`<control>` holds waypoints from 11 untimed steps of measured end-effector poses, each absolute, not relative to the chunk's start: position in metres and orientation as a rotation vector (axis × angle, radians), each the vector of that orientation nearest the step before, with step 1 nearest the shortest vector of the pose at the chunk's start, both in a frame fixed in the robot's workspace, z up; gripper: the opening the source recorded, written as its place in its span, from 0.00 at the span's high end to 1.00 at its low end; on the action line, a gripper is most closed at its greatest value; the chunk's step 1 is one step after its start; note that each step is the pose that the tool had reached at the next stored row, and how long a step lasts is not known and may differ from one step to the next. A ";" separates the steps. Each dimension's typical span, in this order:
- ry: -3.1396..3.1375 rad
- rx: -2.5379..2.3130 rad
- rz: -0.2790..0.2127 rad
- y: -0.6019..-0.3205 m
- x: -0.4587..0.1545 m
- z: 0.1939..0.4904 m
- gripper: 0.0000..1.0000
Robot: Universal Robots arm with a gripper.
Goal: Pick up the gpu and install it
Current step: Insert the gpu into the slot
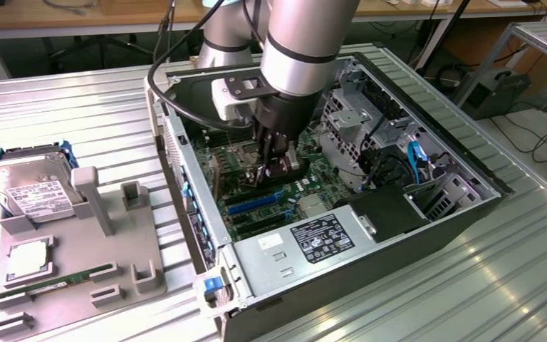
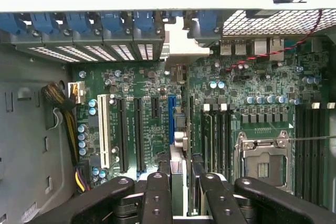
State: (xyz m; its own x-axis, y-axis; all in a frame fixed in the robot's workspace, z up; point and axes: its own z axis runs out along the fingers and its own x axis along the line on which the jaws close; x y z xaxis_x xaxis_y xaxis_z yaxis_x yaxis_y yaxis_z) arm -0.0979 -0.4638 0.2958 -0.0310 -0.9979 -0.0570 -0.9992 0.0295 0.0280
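Observation:
The arm reaches down into the open computer case (image 1: 464,206). My gripper (image 1: 271,169) is low over the motherboard (image 2: 142,82), shut on the gpu (image 2: 179,140). In the wrist view the card is edge-on between the two black fingers (image 2: 157,192), running from them toward the rear slot openings, right beside the blue expansion slot (image 2: 171,119). In the exterior view the gpu (image 1: 289,171) is a dark block under the fingers, just above the blue slots (image 1: 253,204). I cannot tell whether the card's edge sits in a slot or hovers over it.
A grey parts holder (image 1: 74,278) on the exterior view's left carries a silver hard drive (image 1: 28,191), a processor (image 1: 26,260) and a green RAM stick (image 1: 55,283). Inside the case are the power supply (image 1: 298,242), drive cage (image 1: 350,117), empty CPU socket (image 2: 262,163) and cables.

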 end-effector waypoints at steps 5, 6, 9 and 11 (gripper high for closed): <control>2.239 -2.172 0.093 -0.465 -0.100 0.291 0.74; 2.238 -2.172 0.093 -0.465 -0.101 0.290 0.74; 2.239 -2.172 0.093 -0.466 -0.102 0.288 0.74; 2.238 -2.172 0.093 -0.466 -0.103 0.287 0.74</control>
